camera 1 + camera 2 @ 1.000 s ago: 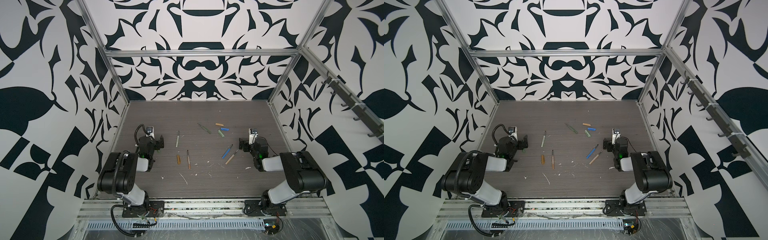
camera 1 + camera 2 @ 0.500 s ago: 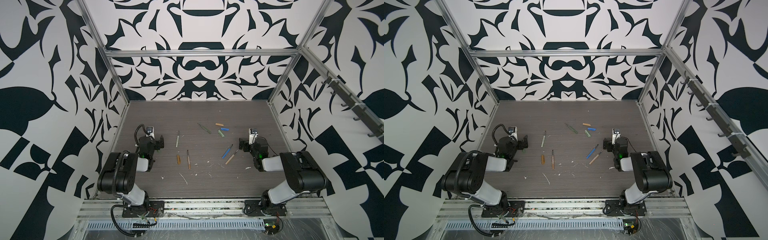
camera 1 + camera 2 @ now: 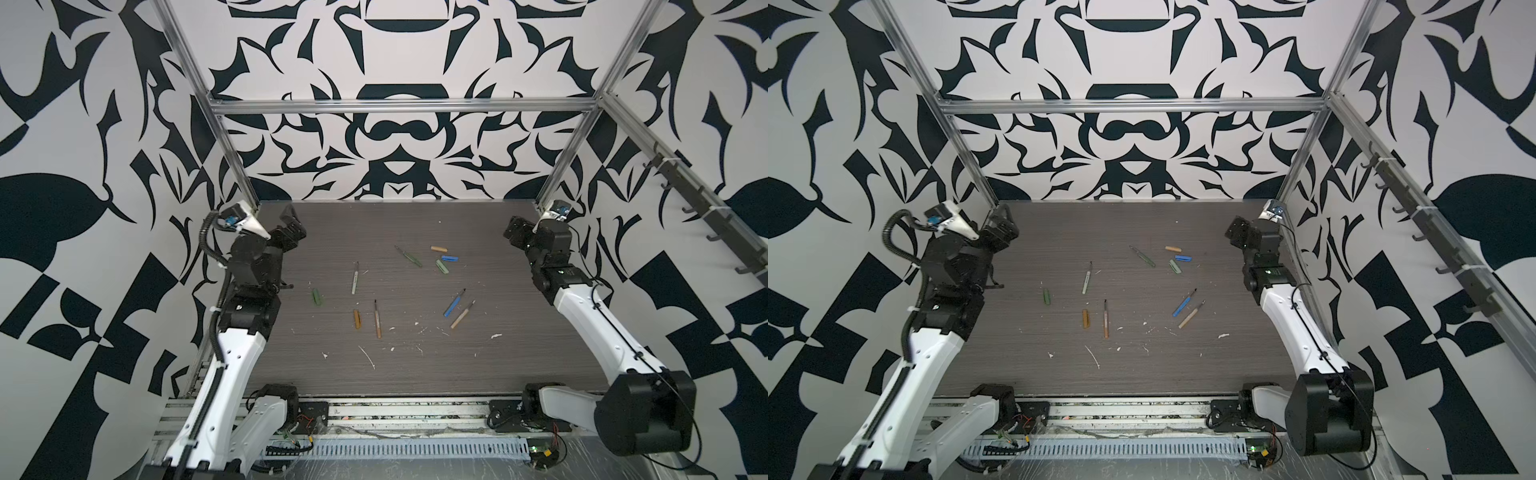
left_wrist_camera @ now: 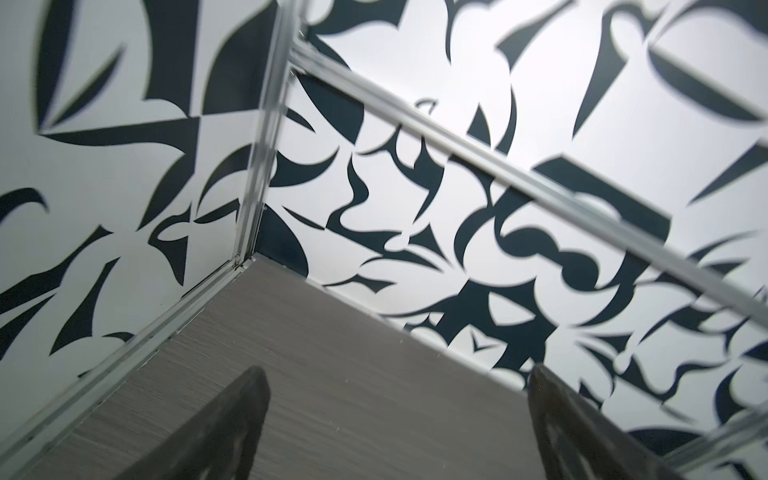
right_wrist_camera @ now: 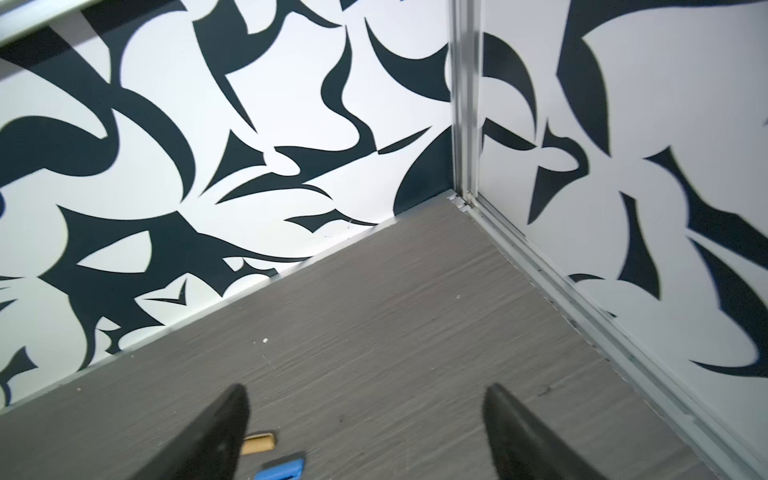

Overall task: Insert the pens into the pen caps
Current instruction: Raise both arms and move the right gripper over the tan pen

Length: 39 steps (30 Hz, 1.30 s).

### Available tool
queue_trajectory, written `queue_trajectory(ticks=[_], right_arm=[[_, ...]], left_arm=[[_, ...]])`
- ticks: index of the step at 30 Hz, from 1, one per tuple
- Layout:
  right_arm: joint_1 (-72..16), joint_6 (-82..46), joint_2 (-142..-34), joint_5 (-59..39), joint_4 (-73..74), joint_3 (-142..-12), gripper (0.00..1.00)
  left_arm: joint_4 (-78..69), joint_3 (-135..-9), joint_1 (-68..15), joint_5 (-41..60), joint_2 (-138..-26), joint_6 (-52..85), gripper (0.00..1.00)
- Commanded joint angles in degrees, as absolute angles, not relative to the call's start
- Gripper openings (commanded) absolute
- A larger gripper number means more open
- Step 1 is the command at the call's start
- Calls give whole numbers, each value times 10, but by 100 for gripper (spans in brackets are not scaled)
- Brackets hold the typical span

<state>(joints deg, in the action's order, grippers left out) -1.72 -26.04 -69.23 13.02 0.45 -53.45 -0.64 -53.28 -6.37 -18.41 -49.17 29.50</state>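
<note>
Lying loose on the table [image 3: 519, 340], every pen is uncapped and every cap lies apart from its pen. Take the ochre pen [image 3: 377, 319] as the mark, in both top views. The ochre cap [image 3: 357, 318] lies just left of it, parallel, not touching. The pale green pen [image 3: 355, 278] lies behind it and slightly left; the dark green cap [image 3: 316, 297] is farther left. Behind and right of it lies the dark green pen [image 3: 409, 256]. Beyond that, well apart from the mark, the tan cap [image 3: 439, 249], blue cap [image 3: 449, 258] and light green cap [image 3: 442, 266] cluster close together. Right of the mark the blue pen [image 3: 454, 303] and tan pen [image 3: 463, 315] lie side by side, tips pointing back. The left gripper [image 3: 296, 226] hangs raised, far behind and left of the mark, jaws spread wide and empty; its fingers [image 4: 232, 424] show wide apart in the left wrist view. The right gripper [image 3: 511, 232] hangs far behind and right, jaws parted with nothing between them.
</note>
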Motion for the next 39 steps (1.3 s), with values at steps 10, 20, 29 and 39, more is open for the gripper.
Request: queue_trajectory(ticks=[10,20,29,39], right_arm=[[-18,-310,-812,1,-284,-617,37],[-152,-274,-821,65,-332,-621,18],[-339,-340,-871,116,-353,-663,14],[-500,-405,-1022,122,-359,-789,22]], left_arm=[[165,-648,-18,82,-588,374,99],[267,-748,-136,34,-790,405,78],[238,-673,-169,86,-785,403,78],[216,-633,-171,66,-736,438,81]])
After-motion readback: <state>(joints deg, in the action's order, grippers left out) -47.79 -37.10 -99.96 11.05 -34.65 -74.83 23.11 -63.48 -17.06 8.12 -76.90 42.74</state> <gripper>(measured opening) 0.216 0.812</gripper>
